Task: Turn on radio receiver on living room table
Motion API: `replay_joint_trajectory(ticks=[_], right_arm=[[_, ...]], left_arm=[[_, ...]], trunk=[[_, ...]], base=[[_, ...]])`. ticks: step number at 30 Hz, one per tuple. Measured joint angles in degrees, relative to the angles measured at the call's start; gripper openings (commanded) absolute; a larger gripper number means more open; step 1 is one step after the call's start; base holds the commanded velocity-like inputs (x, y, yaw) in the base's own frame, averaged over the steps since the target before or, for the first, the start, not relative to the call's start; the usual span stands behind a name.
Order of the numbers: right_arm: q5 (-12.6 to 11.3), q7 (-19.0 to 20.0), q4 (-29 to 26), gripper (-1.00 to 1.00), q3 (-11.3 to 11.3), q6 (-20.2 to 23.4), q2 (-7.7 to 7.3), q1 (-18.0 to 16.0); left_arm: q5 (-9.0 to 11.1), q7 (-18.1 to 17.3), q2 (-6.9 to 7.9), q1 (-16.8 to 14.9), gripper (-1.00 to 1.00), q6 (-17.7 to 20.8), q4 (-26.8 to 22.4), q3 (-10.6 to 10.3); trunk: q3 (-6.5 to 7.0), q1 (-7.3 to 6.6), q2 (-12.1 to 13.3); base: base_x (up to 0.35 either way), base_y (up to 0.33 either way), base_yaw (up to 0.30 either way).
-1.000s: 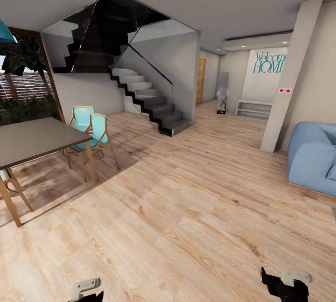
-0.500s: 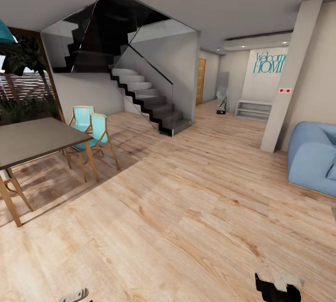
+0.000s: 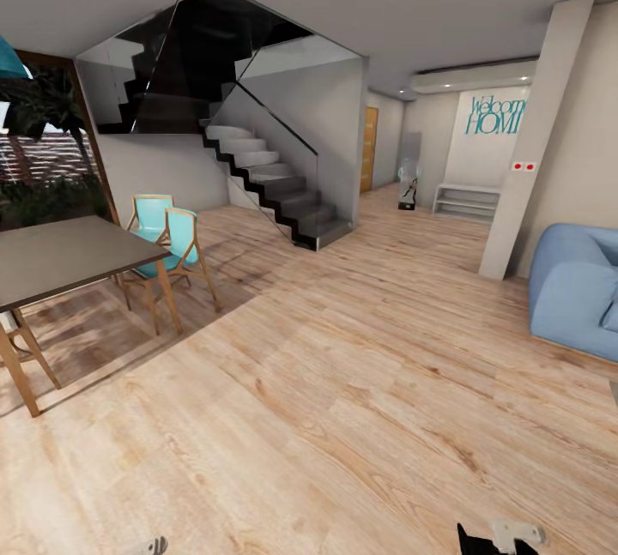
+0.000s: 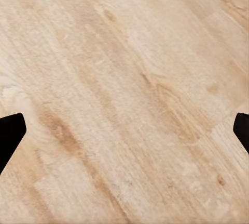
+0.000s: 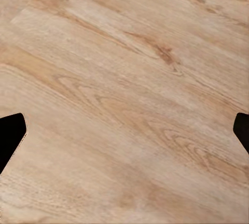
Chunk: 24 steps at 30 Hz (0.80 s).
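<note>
The radio receiver and the low grey coffee table are out of view. I face a room with a light wood plank floor [image 3: 343,383], and one end of the blue sofa [image 3: 577,289] stands at the right. My left gripper [image 4: 124,135] is open over bare planks, its dark fingertips [image 4: 10,135] far apart at the picture's sides. My right gripper [image 5: 124,135] is open the same way, with nothing between its fingers. In the head view, the right gripper [image 3: 502,536] and a sliver of the left one [image 3: 154,545] peek in at the bottom edge.
A taller dark-topped table with wooden legs [image 3: 60,259] stands at the left with turquoise chairs [image 3: 172,242] behind it. A staircase with glass sides [image 3: 275,186] rises in the middle. A white pillar [image 3: 528,160] stands behind the sofa. A hallway [image 3: 429,195] runs behind.
Both grippers have sunk lower in the head view and are now almost below its bottom edge. The room itself has not shifted.
</note>
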Motion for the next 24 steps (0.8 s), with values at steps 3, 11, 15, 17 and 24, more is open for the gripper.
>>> replay_joint_trajectory(ticks=[3,11,15,17,24], right_arm=[[0.15,-0.97,-0.07,1.00,4.81,-2.42,0.02,0.01],[-0.21,-0.75,-0.13,1.00,7.01,-3.67,0.02,-0.01],[-0.26,-0.83,-0.09,1.00,7.09,-3.72,0.03,-0.01],[-0.22,-0.90,-0.07,1.00,7.17,-3.73,0.06,-0.01],[-0.06,-1.22,-0.06,1.00,7.40,-4.04,0.07,0.03]], left_arm=[[0.00,0.00,-0.03,0.00,1.00,-0.13,0.13,-0.02],[0.00,0.00,-0.11,0.00,1.00,-0.21,0.25,-0.02],[0.00,0.00,-0.12,0.00,1.00,-0.24,0.25,-0.02],[-0.01,0.00,-0.12,0.00,1.00,-0.24,0.25,-0.02],[0.07,0.00,-0.11,0.01,1.00,-0.94,1.26,-0.02]], trunk=[[0.00,0.00,0.00],[0.00,0.00,0.00],[0.00,0.00,0.00],[-0.02,0.00,0.00],[-0.15,0.00,0.00]], base=[[0.000,0.000,0.000],[0.000,0.000,0.000],[0.000,0.000,-0.035],[0.000,0.000,-0.199],[0.000,0.000,-0.247]])
